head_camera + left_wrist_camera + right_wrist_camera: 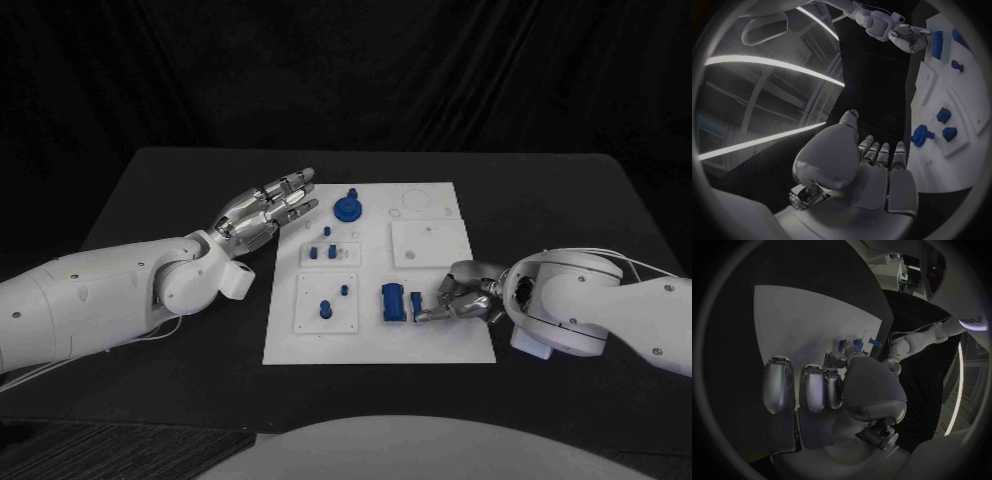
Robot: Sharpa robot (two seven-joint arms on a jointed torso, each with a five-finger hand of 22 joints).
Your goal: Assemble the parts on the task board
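Nearest the camera in the head view, the right hand point(459, 298) hovers over the near right part of the white board point(433, 345), its fingers point(431, 313) curled in next to a small blue piece point(415, 302) that stands just beside a larger blue block point(392, 303). It seems to touch that piece, though the contact itself is too small to be sure of. The right wrist view shows the fingers point(811, 390) bent over the board point(792, 320) with little blue pieces point(856, 345) just past them.

Left of the block, on a raised square plate in the near left part of the board, stand two small blue pegs point(326, 308). Farther back, another raised plate carries two small blue pegs point(329, 250), and beyond it a round blue knob point(349, 209) sits near the far edge. The right half of the board holds a bare square plate point(430, 243) and a round outline point(415, 201) with nothing in it.

The left hand point(271, 211) hovers above the black tabletop point(173, 190) just beside the board's far left edge, fingers spread and holding nothing.

Judging by this, the assembly is partly done: several pieces stand in place, but the bare plate and round outline suggest more remains, and the piece at the right hand looks to be the one being worked.

No writing can be read on the board or pieces.
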